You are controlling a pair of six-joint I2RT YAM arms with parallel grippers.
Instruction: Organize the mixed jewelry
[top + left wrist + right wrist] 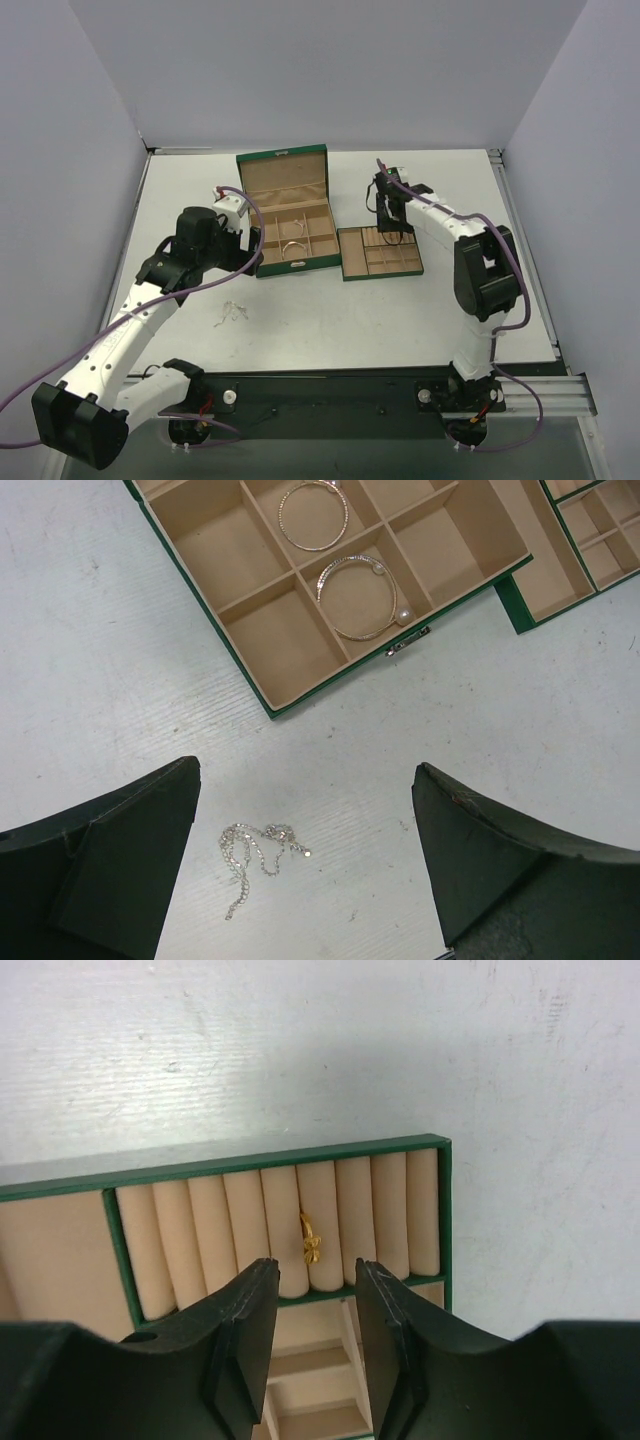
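Note:
A fine pale chain point(235, 312) lies in a heap on the white table in front of the green box point(296, 270). In the left wrist view the chain point(255, 845) lies below and between my wide-open left fingers. My left gripper point(308, 780) is empty and well above it, and shows over the box's front left point(243, 255). A thin round hoop point(313, 549) and an open bangle with pearl ends point(403, 614) lie in box compartments. A tan-gold ring point(310, 1243) sits between the tray's ring rolls. My right gripper point(315, 1265) hovers open and empty just above it point(395, 232).
The box lid point(283, 175) stands open toward the back. The small green tray point(383, 275) sits against the box's right side, with its rim point(250, 1165) and lower tan compartments in the right wrist view. White walls close in the table on the left, back and right.

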